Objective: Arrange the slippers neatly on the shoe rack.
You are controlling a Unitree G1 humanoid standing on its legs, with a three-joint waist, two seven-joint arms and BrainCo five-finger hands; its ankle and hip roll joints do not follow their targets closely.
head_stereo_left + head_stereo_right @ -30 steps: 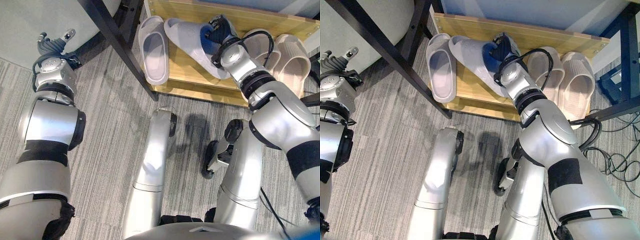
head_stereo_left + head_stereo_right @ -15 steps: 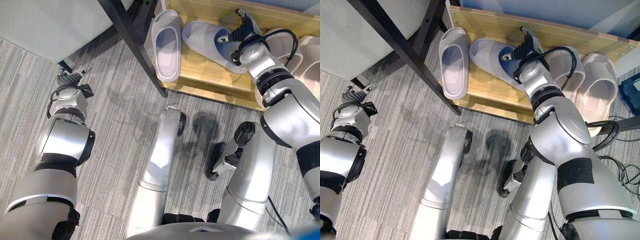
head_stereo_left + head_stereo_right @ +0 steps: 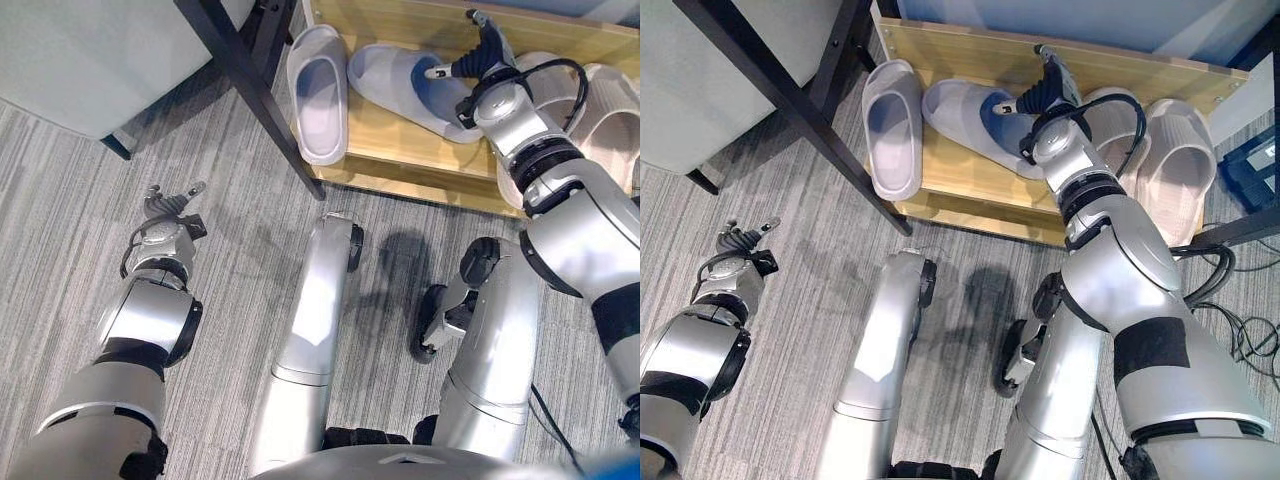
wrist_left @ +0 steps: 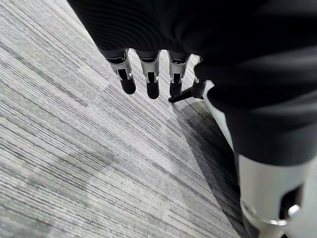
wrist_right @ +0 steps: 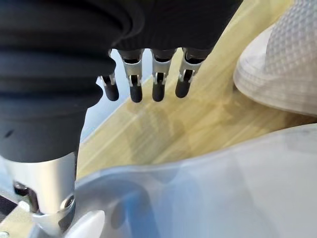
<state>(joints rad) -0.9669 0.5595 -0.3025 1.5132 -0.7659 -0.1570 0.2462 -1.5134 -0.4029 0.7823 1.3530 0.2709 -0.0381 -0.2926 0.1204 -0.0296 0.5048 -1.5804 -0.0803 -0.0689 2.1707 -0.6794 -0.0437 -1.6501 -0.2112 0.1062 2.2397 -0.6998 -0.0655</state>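
Note:
On the wooden shoe rack (image 3: 400,150) a pale grey slipper (image 3: 318,95) lies straight at the left. A second grey slipper (image 3: 400,80) with a blue inside lies slanted beside it. A beige pair (image 3: 605,110) fills the right end. My right hand (image 3: 478,55) is at the slanted slipper's open end, open, fingers straight and pointing at the rack's back board, thumb over the blue opening. In the right wrist view the fingers (image 5: 157,84) hang over bare wood above that slipper's rim (image 5: 223,188). My left hand (image 3: 165,215) hangs open low over the carpet, far from the rack.
A black slanted table leg (image 3: 260,95) crosses just left of the rack. A pale grey piece of furniture (image 3: 80,60) stands at the upper left on a dark leg. Striped grey carpet (image 3: 240,260) lies in front of the rack.
My left arm has dropped from raised beside the furniture down to the carpet. My right hand has come out of the slanted slipper's opening toward the back board. The camera has shifted.

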